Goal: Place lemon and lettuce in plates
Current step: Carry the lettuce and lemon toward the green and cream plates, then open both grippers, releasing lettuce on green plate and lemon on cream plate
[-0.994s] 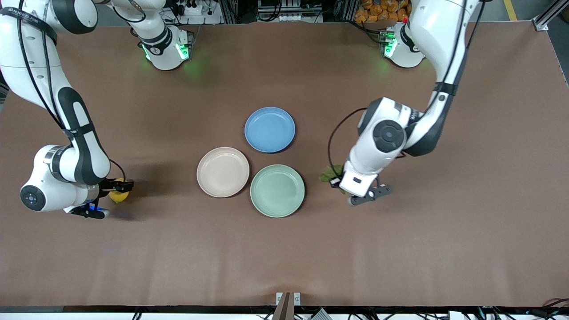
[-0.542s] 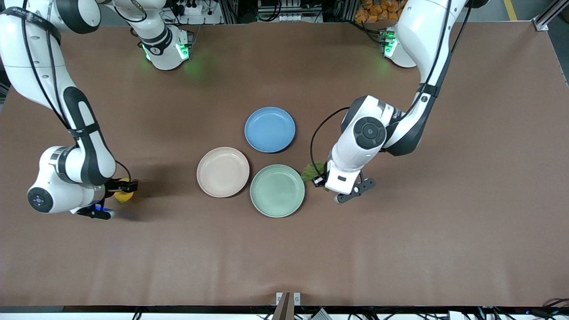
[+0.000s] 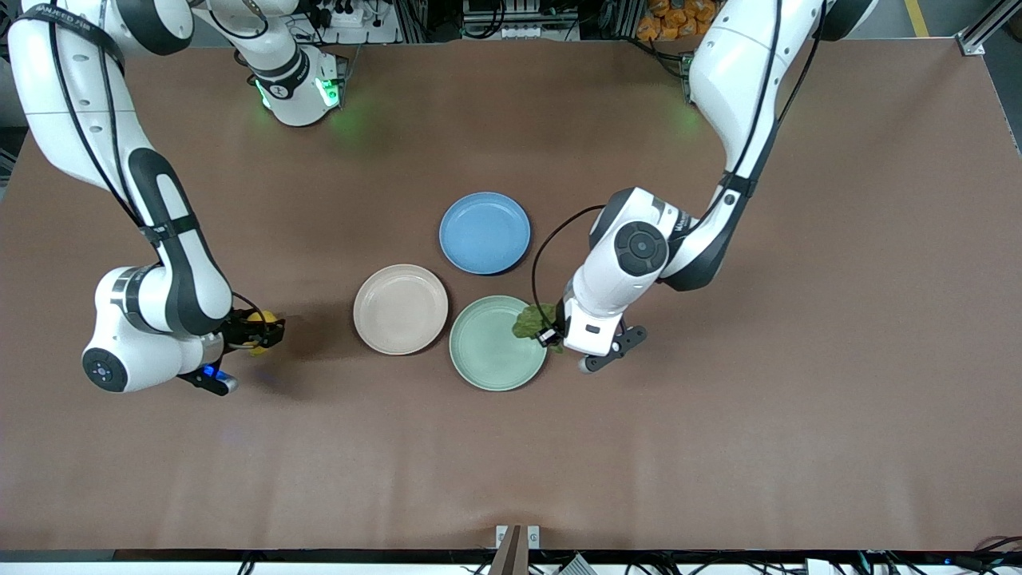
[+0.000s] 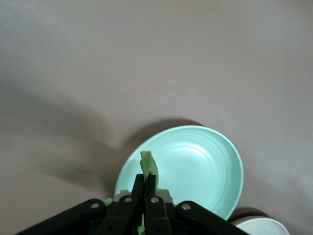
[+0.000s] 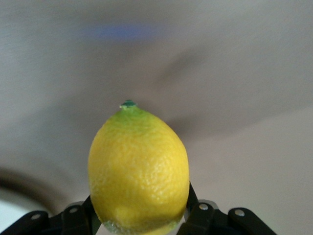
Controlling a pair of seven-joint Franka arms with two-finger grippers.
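**A:** Start with the front view. What does the left arm have?

**B:** The left pincer [image 3: 546,334] is clamped on the lettuce [image 3: 528,323] and hangs over the rim of the mint green plate [image 3: 491,351], at the edge toward the left arm's end of the counter [image 3: 718,447]. The leaf overlaps the plate's rim; from here I can't be sure whether it touches.

**A:** And the right arm?

**B:** The right pincer [image 3: 259,330] is clamped on the lemon [image 3: 260,322], over bare counter toward the right arm's end, well apart from the beige-pink plate [image 3: 400,309]. That plate sits just beside the mint one. A blue plate [image 3: 485,232] lies farther from the front camera than both.

**A:** Now the left wrist view.

**B:** The fingers [image 4: 138,188] are pressed together on the lettuce [image 4: 148,165], a ragged green piece sticking up past the tips. Under it lies the mint green plate [image 4: 205,166], nothing resting in its bowl. A sliver of the beige-pink plate [image 4: 259,227] shows at the corner.

**A:** And the right wrist view?

**B:** The lemon [image 5: 138,169] fills the middle, bright yellow, pebbled skin, with a small green nub at its tip. The right pincer [image 5: 139,215] grips it at both sides. Past it there is brown counter [image 5: 244,147] with soft shadows and a blue glow, and part of a pale plate at the lower left corner.
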